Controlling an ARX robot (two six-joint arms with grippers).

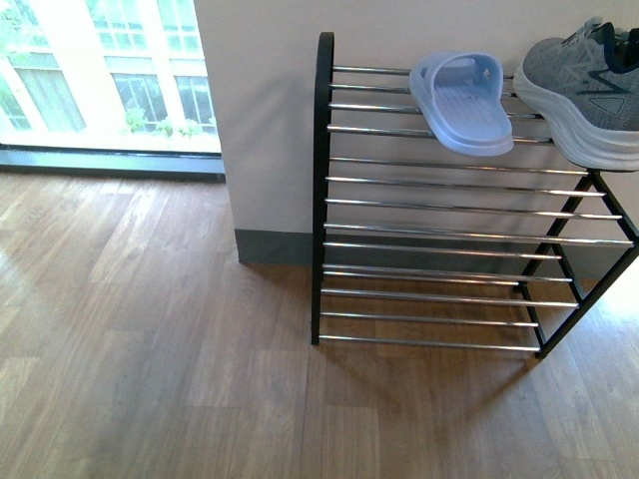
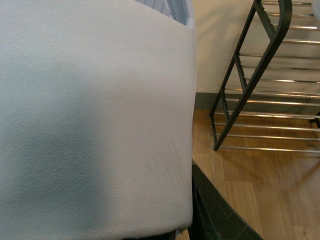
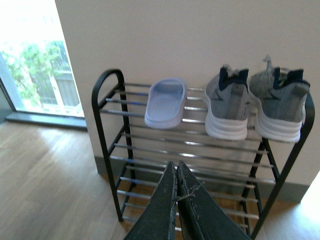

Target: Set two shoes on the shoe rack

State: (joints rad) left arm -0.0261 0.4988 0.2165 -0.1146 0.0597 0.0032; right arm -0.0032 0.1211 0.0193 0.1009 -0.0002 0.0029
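On top tier of shoe rack [image 1: 429, 210] already: one pale blue slide [image 1: 461, 105] beside grey sneaker pair [image 3: 227, 102]. Right jaws shut, empty, facing rack. Left wrist view filled by pale surface [image 2: 95, 120], likely second slide held; left jaws shut. Judged step: holding it still. Next: laying it flat across rods beside first slide, then releasing.

A pale blue surface [image 2: 95, 120] fills the left wrist view, hiding the left claw; the front view's 3 o'clock edge crops a sneaker [image 1: 584, 90].
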